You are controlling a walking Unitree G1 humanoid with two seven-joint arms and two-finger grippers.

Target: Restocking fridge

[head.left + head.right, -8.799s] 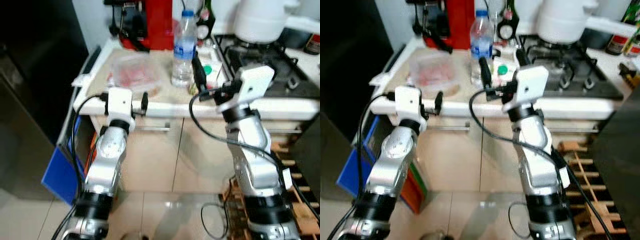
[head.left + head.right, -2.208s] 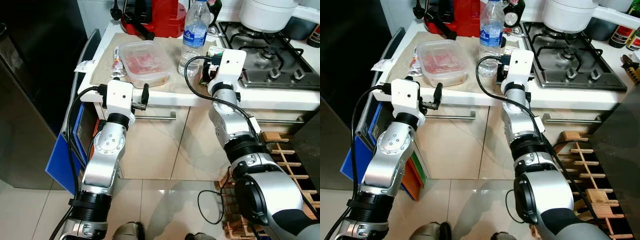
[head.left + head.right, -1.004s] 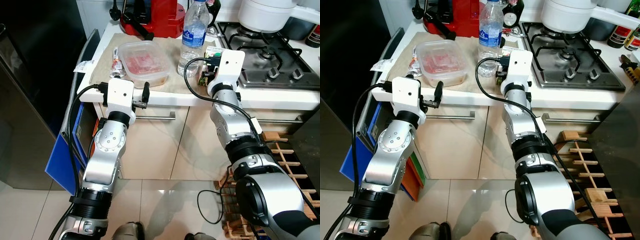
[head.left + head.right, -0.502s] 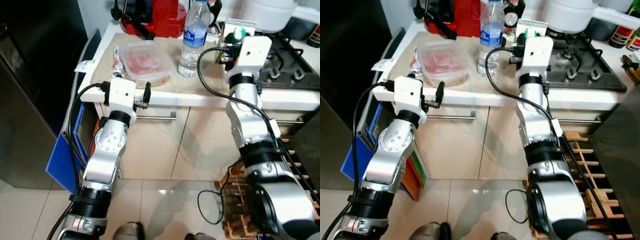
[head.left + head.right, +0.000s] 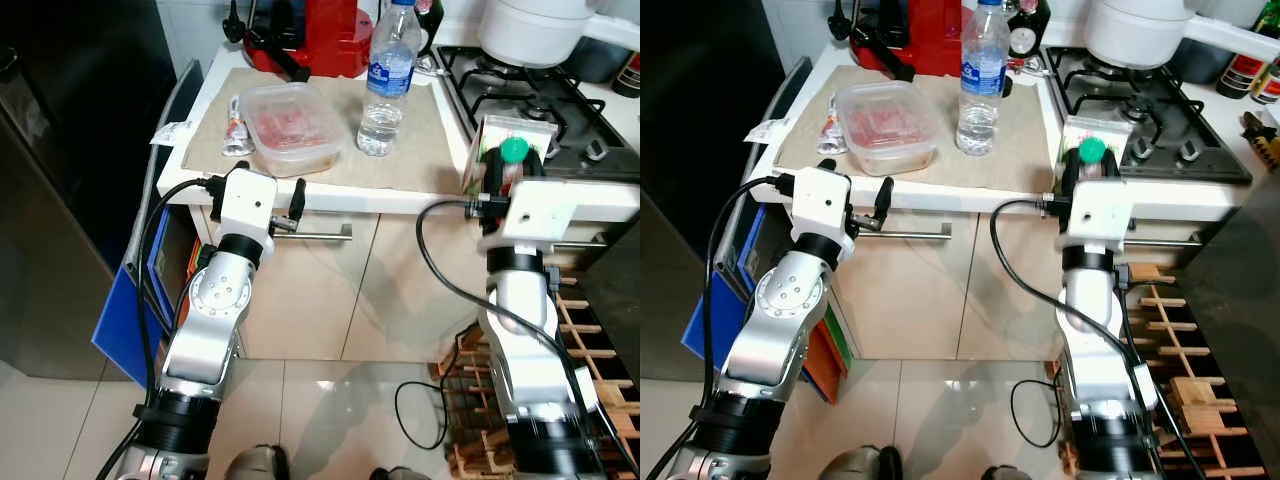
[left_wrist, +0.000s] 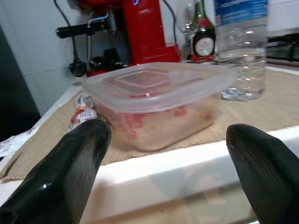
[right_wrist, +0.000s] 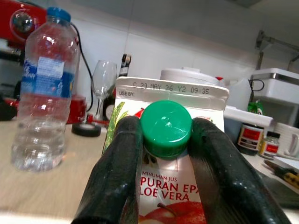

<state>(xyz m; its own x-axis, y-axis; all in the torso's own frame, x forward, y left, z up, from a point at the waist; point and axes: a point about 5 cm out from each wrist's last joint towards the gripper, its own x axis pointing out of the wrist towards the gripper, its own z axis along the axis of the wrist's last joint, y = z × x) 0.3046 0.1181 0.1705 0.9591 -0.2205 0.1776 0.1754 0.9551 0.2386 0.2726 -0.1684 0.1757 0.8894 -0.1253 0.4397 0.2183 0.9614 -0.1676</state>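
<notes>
The white counter (image 5: 420, 195) spans the scene above cream cupboard doors, and everything else sits in relation to it. Off its left end stands the tall dark fridge (image 5: 70, 150). On the counter's right part lies the gas hob (image 5: 1140, 95), with a white pot (image 5: 1135, 30) at the back of it. A beige mat (image 5: 330, 130) covers the counter's left and middle part, and a red coffee machine (image 5: 315, 30) stands at the back, behind the mat. On the mat rests a lidded clear food container (image 6: 156, 100) with reddish contents, near the counter's front edge, and a water bottle (image 5: 385, 80) with a blue cap stands upright just beside it toward the hob. A small tube (image 5: 235, 125) lies at the container's other side. The juice carton (image 7: 170, 154) is lifted at the counter's front edge, beside the hob's near corner, upright, printed with a red fruit picture. The right gripper (image 7: 166, 140) holds it with both black fingers clenched on either side of its round green cap (image 5: 1092, 150). The left gripper (image 6: 168, 144) hovers just in front of the counter's front edge, level with the food container, its two fingers spread wide apart and holding nothing. A dark wine bottle and a glass stand at the back of the counter, behind the water bottle.
</notes>
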